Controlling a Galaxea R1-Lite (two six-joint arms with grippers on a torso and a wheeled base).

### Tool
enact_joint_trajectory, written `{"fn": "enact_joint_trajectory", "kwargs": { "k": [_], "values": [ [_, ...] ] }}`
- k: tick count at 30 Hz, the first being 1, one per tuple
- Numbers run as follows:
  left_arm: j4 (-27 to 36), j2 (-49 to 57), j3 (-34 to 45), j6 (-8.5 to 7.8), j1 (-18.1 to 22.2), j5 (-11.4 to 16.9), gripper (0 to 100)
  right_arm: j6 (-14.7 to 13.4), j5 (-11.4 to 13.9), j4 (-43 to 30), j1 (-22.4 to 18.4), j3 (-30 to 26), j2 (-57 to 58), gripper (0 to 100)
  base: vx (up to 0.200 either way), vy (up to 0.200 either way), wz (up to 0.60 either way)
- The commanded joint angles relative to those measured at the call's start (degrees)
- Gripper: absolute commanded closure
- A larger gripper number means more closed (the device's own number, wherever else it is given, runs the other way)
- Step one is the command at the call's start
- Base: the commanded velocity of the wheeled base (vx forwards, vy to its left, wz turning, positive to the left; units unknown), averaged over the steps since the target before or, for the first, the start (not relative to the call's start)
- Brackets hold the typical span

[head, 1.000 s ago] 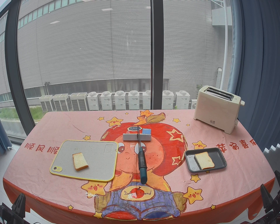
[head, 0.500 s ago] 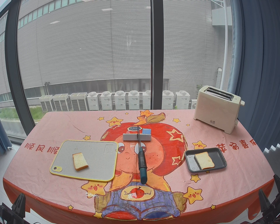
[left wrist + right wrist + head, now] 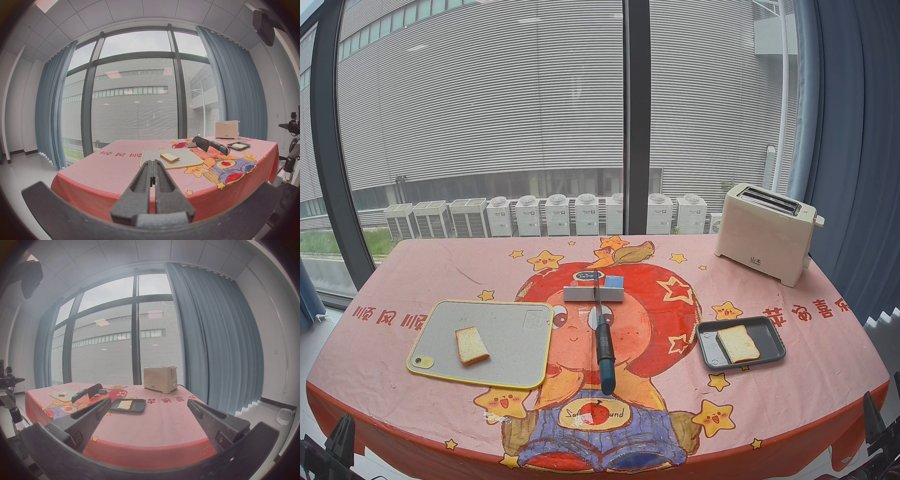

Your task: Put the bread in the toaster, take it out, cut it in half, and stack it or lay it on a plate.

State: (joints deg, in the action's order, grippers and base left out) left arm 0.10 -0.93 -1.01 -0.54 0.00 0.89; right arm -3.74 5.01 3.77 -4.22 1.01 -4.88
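left gripper [image 3: 152, 163] fingers pressed together, just short of table [image 3: 103, 178]. right gripper [image 3: 148, 403] fingers wide apart. bread half [image 3: 471, 345] on cutting board [image 3: 506, 362], second bread half [image 3: 737, 343] in dark tray [image 3: 770, 330]. knife [image 3: 604, 347] between them, tip maybe on small block [image 3: 578, 294]. toaster [image 3: 765, 232] back right.

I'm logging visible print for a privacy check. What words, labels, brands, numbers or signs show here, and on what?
Tablecloth, robot's left: red characters ending at the cutting board; not quoted.
Tablecloth, right: further red characters past the tray; not quoted.
Tablecloth, front edge: lettered badge; not quoted.
Toaster: small dark brand mark; not quoted.
Oval label behind the block: too small to read.
Numbers: none seen.
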Motion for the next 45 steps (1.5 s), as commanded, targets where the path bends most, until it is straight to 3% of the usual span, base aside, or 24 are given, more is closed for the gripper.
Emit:
{"fn": "enact_joint_trajectory", "kwargs": {
  "k": [1,4,9,10,12,17,20,25,28,30,32,42,45],
  "values": [
    [-0.01,0.49,1.01,0.01,-0.09,-0.01,100,-0.83,-1.67,-1.04,0.0,-0.84,-0.13,0,0.0,0.0,0.0],
    [-0.01,0.49,1.01,0.01,0.0,-0.01,100,-0.48,-1.93,-1.31,0.0,-0.75,-0.22,0,0.0,0.0,0.0],
    [-0.01,0.49,1.01,0.01,0.0,-0.01,100,1.37,-0.26,-1.04,0.0,-0.75,-0.22,0,0.0,0.0,0.0],
    [-0.01,0.49,1.01,0.01,0.0,-0.01,100,3.22,1.93,-0.69,0.09,-0.84,-0.22,0,0.0,0.0,0.0],
    [-0.01,0.49,1.01,0.01,0.0,-0.01,100,4.36,5.45,-0.25,0.09,-1.01,-0.22,0,0.0,0.0,0.0],
    [-0.01,0.49,1.01,0.01,0.0,-0.01,100,4.18,6.85,-0.78,0.35,-1.01,-0.22,0,0.0,0.0,0.0],
    [-0.01,0.49,1.01,0.01,0.0,-0.01,100,3.92,5.89,-0.6,0.17,-1.01,-0.22,0,0.0,0.0,0.0],
    [-0.01,0.49,1.01,0.01,0.0,-0.01,100,2.42,0.0,-0.51,0.35,-1.01,-0.13,0,0.0,0.0,0.0],
    [-0.01,0.49,1.01,0.01,0.0,-0.01,100,2.6,-0.79,-0.6,0.26,-1.01,-0.22,0,0.0,0.0,0.0],
    [-0.01,0.49,1.01,0.01,0.0,-0.01,100,3.48,-1.06,-1.04,0.17,-1.01,-0.22,0,0.0,0.0,0.0],
    [-0.01,0.49,1.01,0.01,0.0,-0.01,100,6.91,-3.25,-3.59,0.17,-1.01,-0.31,0,0.0,0.0,0.0],
    [-0.01,0.49,1.01,0.01,0.0,-0.01,100,6.2,-3.25,-4.82,0.53,-0.84,-0.05,0,0.0,0.0,0.0],
    [-0.01,0.49,1.01,0.01,0.0,-0.01,100,6.2,-2.99,-4.73,5.54,-0.84,3.65,0,0.0,0.0,0.0]
  ]
}}
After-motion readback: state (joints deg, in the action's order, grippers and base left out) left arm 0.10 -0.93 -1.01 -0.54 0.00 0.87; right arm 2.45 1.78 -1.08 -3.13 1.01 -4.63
